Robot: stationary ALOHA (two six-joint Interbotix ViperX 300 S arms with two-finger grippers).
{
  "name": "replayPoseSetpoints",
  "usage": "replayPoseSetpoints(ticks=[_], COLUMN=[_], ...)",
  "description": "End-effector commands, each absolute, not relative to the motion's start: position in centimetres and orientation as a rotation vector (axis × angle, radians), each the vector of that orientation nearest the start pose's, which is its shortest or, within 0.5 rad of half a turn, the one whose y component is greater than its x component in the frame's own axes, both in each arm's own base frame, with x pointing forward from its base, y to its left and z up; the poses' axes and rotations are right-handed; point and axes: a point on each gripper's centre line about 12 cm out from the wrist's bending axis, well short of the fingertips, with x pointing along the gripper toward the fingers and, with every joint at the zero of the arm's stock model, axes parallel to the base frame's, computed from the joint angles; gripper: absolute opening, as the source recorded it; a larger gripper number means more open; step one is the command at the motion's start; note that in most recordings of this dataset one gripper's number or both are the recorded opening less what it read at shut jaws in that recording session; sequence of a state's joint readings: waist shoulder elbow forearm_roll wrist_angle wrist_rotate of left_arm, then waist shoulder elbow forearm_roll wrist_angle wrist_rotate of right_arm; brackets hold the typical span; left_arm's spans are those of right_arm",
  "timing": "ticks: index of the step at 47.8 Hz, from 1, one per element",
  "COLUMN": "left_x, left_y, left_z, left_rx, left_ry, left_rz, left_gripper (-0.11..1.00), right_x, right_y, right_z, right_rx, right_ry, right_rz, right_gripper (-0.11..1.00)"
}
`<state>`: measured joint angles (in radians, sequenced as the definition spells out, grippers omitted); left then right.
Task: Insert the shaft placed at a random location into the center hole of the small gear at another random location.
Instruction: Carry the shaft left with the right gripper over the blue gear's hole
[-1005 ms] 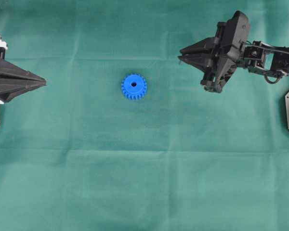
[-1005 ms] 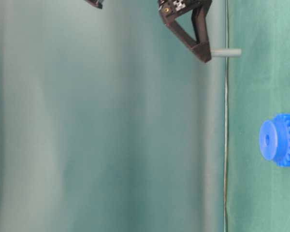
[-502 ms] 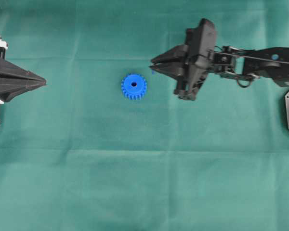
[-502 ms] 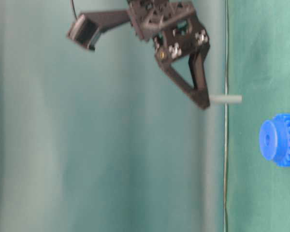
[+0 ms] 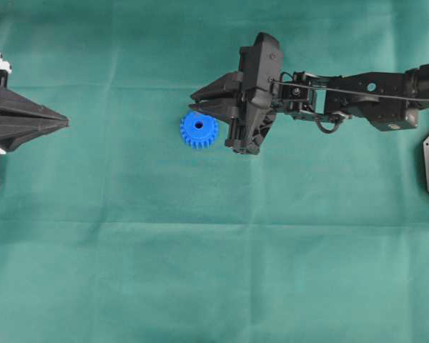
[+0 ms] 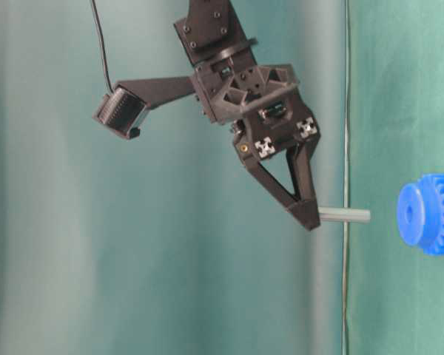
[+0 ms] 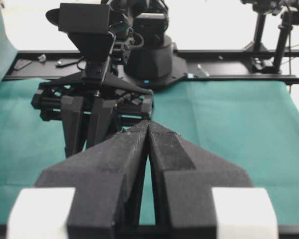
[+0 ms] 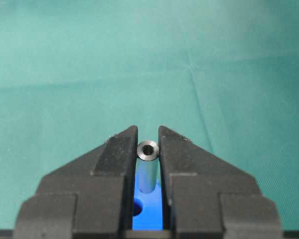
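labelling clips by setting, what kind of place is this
Likely a robotics lab bench: two black arms work over a green cloth, the right gripper holds a shaft, and camera stands rise behind.

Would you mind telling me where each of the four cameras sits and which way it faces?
Overhead: above the cloth, looking down; gear, right gripper, left gripper.
Table-level: low, picture turned sideways; right gripper holding the shaft short of the gear.
Left wrist: along its shut fingers toward the right arm.
Right wrist: down its fingers; shaft, gear below.
All but the left wrist share the gear.
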<state>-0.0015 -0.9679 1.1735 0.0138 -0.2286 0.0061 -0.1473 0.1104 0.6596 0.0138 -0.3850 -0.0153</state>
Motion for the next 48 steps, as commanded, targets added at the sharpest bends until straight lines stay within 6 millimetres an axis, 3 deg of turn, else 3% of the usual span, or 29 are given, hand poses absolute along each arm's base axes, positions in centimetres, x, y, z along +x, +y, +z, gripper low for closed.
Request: replayPoseSetpoints(ticks=[1,12,33,48], left_x=[20.0,20.0,20.0,20.0], left_y=[0.0,0.0,0.0,0.0], left_z=[29.8,29.8,29.8,29.9], left_rx=[0.021,0.021,0.021,0.021], left_ry=[-0.054,-0.055,-0.055,-0.058], left_rz=[-0.003,-0.002,-0.002,-0.002], left_gripper=[0.0,0.0,0.0,0.0], right_x=[41.9,41.9,42.7,42.7], right_y=[-6.2,-6.1,-5.8,-5.8], right_z=[17.9,17.7,15.0,15.1], right_rx=[0.018,0.022,0.047,0.046], right_ry=[0.35,0.353,0.395,0.394], right_rz=[-0.148,-0.148,-0.144,-0.144], right_gripper=[0.13,0.13,0.13,0.13])
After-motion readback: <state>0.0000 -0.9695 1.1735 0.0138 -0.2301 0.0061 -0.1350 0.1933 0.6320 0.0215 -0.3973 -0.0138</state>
